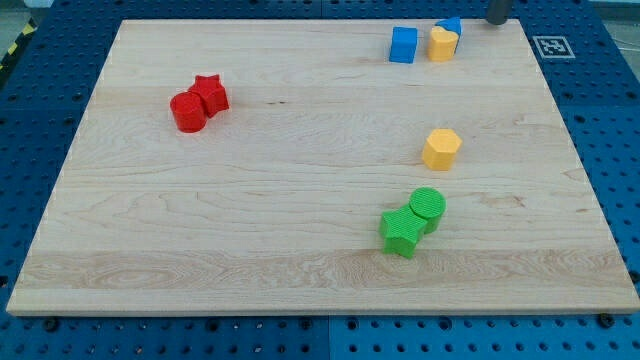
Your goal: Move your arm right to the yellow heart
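The yellow heart (443, 44) lies flat near the board's top right.

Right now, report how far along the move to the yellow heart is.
Nearly done. My tip is at the view's top edge, just to the view's right of the yellow heart and the blue block behind it. What is left: closing that small gap.

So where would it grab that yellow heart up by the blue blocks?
No gripping: my tip only pushes. I'd meet the yellow heart on its view-right side, which is bare; a blue cube stands close on its left and another blue block crowds its top. My tip is up and right of it.
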Available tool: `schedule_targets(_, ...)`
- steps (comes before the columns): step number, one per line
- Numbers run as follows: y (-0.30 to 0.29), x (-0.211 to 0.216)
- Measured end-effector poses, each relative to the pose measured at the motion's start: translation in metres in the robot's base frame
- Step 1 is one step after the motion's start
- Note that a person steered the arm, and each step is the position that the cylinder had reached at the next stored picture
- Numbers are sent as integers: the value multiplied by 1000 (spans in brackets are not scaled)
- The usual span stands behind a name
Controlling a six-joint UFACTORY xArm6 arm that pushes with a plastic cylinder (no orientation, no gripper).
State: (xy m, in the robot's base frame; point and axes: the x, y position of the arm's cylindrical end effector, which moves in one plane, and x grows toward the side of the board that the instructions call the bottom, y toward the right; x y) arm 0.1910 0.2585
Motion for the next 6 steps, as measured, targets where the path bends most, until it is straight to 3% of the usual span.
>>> schedule_targets(4,-22,1)
schedule_targets(6,-23,31)
